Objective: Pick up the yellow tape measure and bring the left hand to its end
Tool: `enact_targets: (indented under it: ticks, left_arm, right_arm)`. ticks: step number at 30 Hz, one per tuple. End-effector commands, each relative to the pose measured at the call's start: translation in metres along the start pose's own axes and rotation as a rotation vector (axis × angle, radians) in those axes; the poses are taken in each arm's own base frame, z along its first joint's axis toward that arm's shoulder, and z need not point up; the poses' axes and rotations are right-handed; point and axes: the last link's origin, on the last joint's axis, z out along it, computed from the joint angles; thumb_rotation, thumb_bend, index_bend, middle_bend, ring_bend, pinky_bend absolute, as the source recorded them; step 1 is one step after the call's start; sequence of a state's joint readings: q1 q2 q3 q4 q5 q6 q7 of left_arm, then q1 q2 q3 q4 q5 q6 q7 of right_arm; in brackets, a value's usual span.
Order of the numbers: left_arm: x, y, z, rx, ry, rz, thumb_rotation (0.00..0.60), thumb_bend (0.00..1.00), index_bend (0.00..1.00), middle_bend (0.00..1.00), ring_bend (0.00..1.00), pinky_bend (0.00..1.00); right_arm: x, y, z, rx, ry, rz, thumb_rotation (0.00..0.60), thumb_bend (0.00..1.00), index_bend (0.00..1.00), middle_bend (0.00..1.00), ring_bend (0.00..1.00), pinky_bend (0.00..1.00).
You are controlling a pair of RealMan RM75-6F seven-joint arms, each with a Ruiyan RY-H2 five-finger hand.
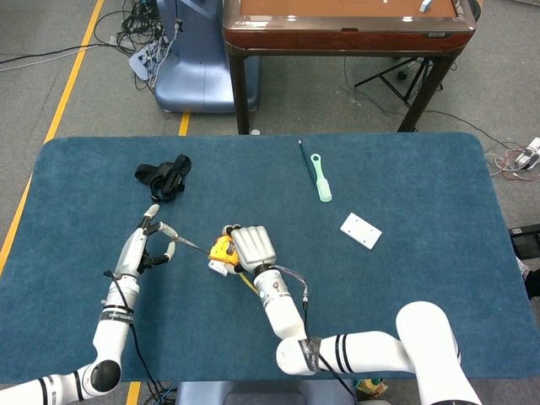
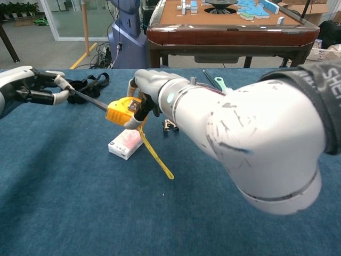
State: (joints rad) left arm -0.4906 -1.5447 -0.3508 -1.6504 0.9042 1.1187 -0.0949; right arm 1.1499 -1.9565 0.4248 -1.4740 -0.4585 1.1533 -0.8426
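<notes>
My right hand grips the yellow tape measure a little above the blue table, left of centre. In the chest view the right hand wraps the tape measure from the right. A dark blade runs out of the case leftward to my left hand. The left hand pinches the blade's tip between thumb and finger. A yellow strap hangs from the case down to the table.
A black strap bundle lies at the far left. A green brush and a black pen lie far centre, a white box to the right. A small clip sits near the case.
</notes>
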Motion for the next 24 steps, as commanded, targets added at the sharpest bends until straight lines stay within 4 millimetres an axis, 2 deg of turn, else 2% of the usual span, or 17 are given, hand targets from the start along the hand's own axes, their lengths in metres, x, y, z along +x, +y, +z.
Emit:
enact_targets:
  ticks: [1,14,24]
  left_arm:
    - [0.0,0.0,0.0,0.001,-0.005,-0.005,0.6,0.49,0.54,0.0,0.0,0.0]
    - [0.006,-0.003,-0.002,0.01,-0.017,-0.014,0.6,0.53,0.62,0.12,0.0,0.0]
    - [0.019,-0.011,-0.006,0.02,-0.002,0.001,0.6,0.53,0.62,0.14,0.0,0.0]
  right_arm:
    - [0.0,0.0,0.0,-0.001,-0.001,-0.007,0.6,0.79,0.7,0.7,0.68,0.4]
    - [0.005,0.006,0.001,-0.002,-0.013,-0.012,0.6,0.79,0.7,0.7,0.68,0.4]
    - [0.011,0.026,-0.006,0.009,-0.02,-0.044,0.6,0.79,0.7,0.7,0.68,0.4]
